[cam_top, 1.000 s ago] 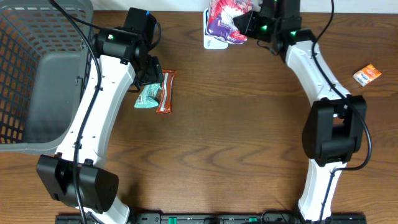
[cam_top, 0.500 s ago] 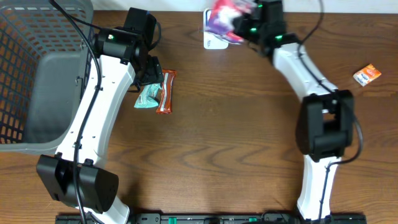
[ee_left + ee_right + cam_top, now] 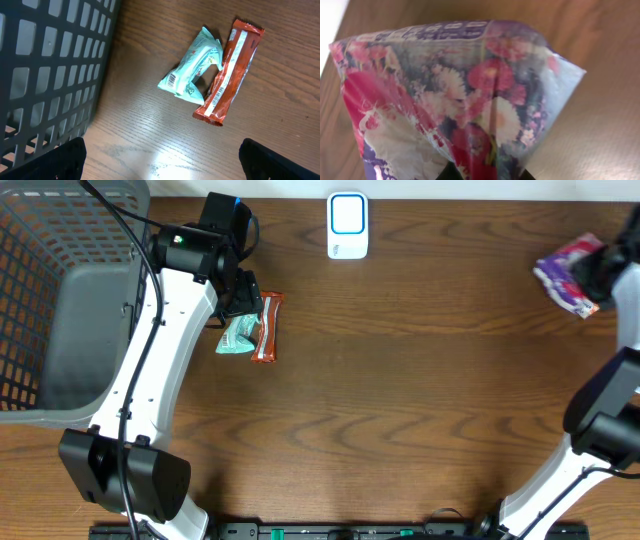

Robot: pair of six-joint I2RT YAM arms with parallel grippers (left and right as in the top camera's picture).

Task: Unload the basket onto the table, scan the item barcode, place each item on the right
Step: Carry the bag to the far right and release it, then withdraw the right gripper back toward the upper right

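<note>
Overhead, the floral packet point(image 3: 568, 272) is clamped in the right gripper point(image 3: 598, 275) at the far right edge, well apart from the scanner point(image 3: 347, 225). The left gripper point(image 3: 243, 298) hangs spread wide over a mint wrapper point(image 3: 238, 335) and red bar point(image 3: 266, 328), both outside the grey basket point(image 3: 60, 240) at the left.

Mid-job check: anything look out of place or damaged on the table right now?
Nothing spilled or torn. One oddity: the right claw grips the floral packet at the far right of the overhead view, well away from the scanner at top centre. The green packet and red bar lie askew, touching, near the basket.
</note>
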